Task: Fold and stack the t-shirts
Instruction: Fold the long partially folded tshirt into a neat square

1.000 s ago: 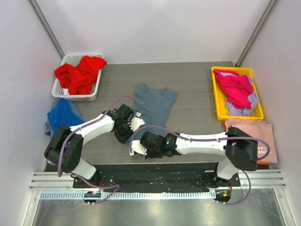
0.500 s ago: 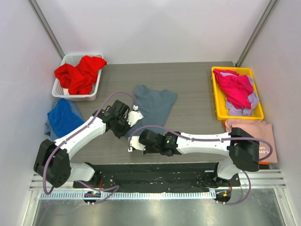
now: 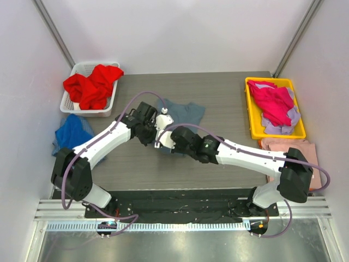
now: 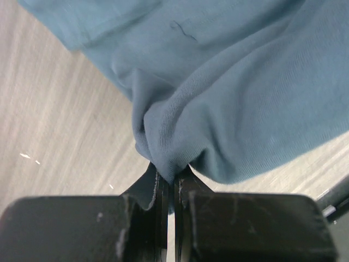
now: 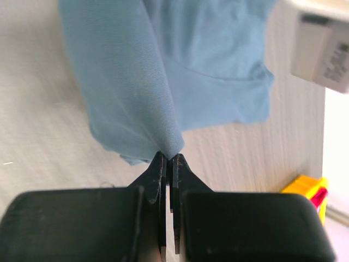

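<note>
10 o'clock: red t-shirts (image 3: 91,86) in white basket (image 3: 71,106). 9: royal blue t-shirt (image 3: 68,135). Table centre: left gripper (image 4: 173,183) jaws pinched on an edge of blue-grey t-shirt (image 3: 188,112); right gripper (image 5: 168,164) just beside, jaws clamped on same shirt. 2: magenta t-shirt (image 3: 272,101) in yellow tray (image 3: 250,117). 3: pale pink t-shirt (image 3: 297,148).

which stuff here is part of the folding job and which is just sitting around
Job: blue-grey t-shirt, pinched by the left pincer and right pincer.
Lying about: red t-shirt; royal blue t-shirt; magenta t-shirt; pale pink t-shirt; white basket under the red one; yellow tray under the magenta one.
</note>
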`<state>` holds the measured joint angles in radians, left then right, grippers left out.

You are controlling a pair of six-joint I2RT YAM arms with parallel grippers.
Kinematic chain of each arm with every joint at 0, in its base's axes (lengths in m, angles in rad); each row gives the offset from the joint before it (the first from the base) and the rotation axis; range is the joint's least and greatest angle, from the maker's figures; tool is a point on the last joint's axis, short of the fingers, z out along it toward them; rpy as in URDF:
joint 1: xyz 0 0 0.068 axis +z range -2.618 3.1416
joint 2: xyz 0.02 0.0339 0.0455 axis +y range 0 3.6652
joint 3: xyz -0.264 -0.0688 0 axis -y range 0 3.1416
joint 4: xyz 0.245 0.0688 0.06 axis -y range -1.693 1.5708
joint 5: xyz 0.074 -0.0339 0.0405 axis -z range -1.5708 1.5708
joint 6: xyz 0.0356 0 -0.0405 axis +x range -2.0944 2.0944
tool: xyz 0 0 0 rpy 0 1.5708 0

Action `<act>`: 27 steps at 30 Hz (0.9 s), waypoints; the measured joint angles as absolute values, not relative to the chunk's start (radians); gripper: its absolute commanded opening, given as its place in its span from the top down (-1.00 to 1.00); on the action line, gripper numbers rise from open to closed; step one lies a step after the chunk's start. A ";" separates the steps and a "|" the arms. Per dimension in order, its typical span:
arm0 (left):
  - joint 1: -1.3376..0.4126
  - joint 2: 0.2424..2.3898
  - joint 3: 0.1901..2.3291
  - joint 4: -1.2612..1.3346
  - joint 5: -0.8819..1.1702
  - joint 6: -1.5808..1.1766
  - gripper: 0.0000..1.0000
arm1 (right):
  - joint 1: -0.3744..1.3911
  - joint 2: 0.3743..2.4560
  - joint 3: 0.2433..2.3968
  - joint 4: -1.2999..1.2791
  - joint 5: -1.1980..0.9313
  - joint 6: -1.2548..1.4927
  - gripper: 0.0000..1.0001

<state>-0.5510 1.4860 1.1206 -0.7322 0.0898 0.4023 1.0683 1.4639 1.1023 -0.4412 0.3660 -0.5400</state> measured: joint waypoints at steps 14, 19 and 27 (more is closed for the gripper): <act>-0.476 1.756 1.494 -0.685 0.092 0.423 1.00 | 0.843 1.507 1.206 -0.412 0.340 -0.606 0.98; -0.442 1.905 1.683 -0.694 0.101 0.431 1.00 | 0.776 1.590 1.266 -0.388 0.313 -0.626 0.98; -0.437 2.121 1.884 -0.718 0.102 0.459 1.00 | 0.675 1.726 1.305 -0.355 0.270 -0.655 0.98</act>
<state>-0.4370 2.1208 1.8835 -0.7181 0.1020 0.4591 0.6754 1.7256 1.3048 -0.3553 0.2703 -0.6552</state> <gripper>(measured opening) 0.042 0.045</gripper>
